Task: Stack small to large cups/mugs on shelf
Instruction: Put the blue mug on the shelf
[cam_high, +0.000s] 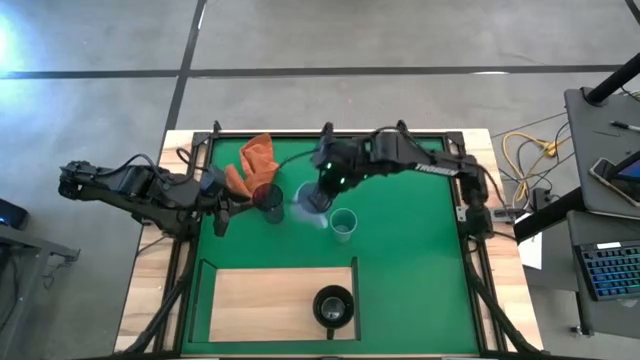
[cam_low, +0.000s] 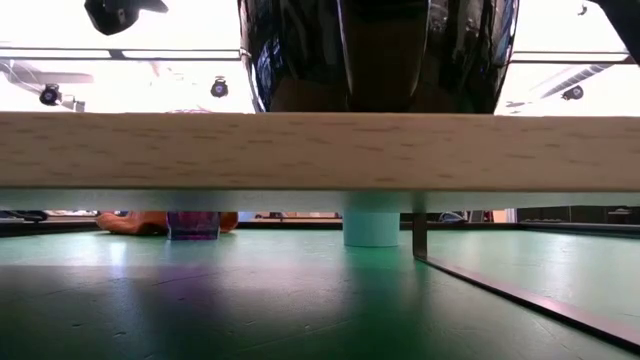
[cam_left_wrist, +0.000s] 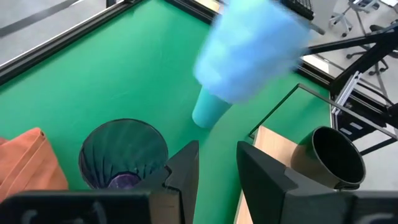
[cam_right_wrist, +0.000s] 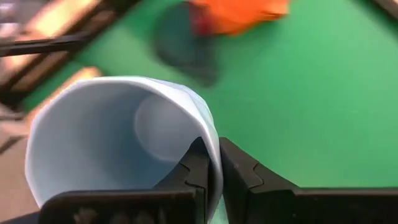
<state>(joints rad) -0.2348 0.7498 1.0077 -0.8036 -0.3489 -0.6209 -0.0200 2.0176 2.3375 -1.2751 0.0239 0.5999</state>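
The right gripper (cam_right_wrist: 213, 163) has the light blue mug (cam_right_wrist: 118, 146) by its rim, jaws pinched tight on the thin wall, carrying it above the green surface (cam_high: 410, 250) between the dark purple cup (cam_high: 267, 197) and teal-green cup (cam_high: 343, 224). It looks light, smooth, maybe slippery. The left gripper (cam_left_wrist: 217, 163) hangs beside the purple cup, jaws narrowly parted, empty. The black mug (cam_high: 333, 306) sits on the shelf (cam_high: 260, 300).

You have a green mat (cam_high: 400, 250) covering the table, framed by its pale wooden edge (cam_high: 150, 290). At lower centre lies the wooden shelf board (cam_high: 260, 300), with the black mug (cam_high: 333, 306) standing on its right end. On the mat above it stand the dark purple cup (cam_high: 267, 201) and teal-green cup (cam_high: 343, 224), with the orange cloth (cam_high: 252, 160) at upper left.
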